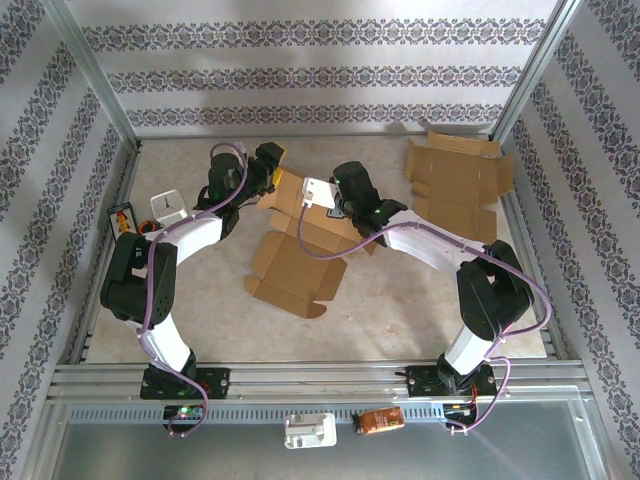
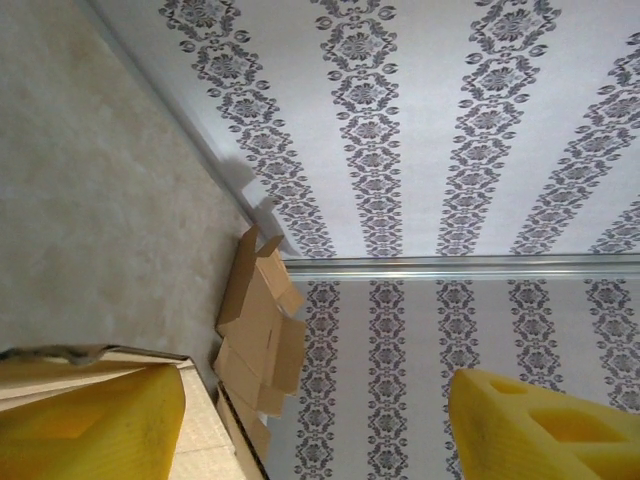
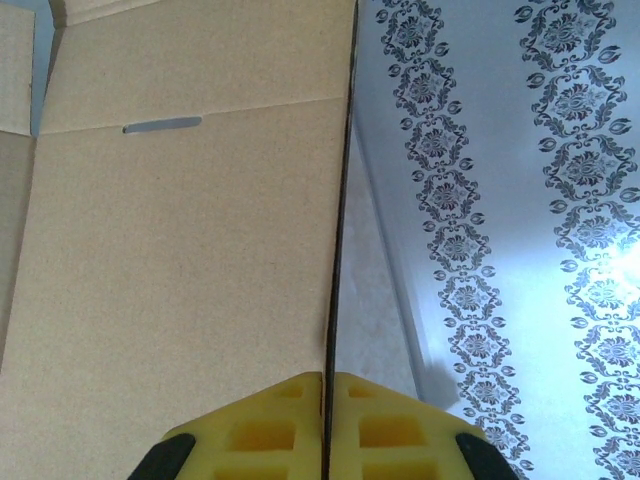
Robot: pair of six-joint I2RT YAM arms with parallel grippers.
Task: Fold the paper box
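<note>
Paper box (image 1: 300,250): partly unfolded cardboard blank, mid-worktop (image 1: 420,310), between the two arms. The near flaps lie flat and the far panel is lifted off the surface.

Right fingers (image 3: 260,435): closed on the edge of a raised box panel. In the right wrist view the yellow pads meet on both sides of the sheet, which runs straight up out of the grip, edge-on. The panel's inner face is to the left, with a slot cut near a crease (image 3: 160,125).

Left fingers (image 2: 100,430): wide apart, with nothing between them. In the left wrist view one pad sits right at a cardboard edge (image 2: 90,355) at lower left, but I can't tell whether it touches. The other pad is off to the right, in front of the patterned wall. In the top view that arm reaches to the box's far-left corner (image 1: 272,160).

Second cardboard blank (image 1: 458,180): flat in the far right corner, well apart from the box. It also shows in the left wrist view (image 2: 258,335).

Other things:
- Small white object (image 1: 168,205) and an orange-black one (image 1: 122,215), by the left edge near the left arm.
- White part (image 1: 310,430) and orange part (image 1: 382,420), on the near rail between the bases.
</note>
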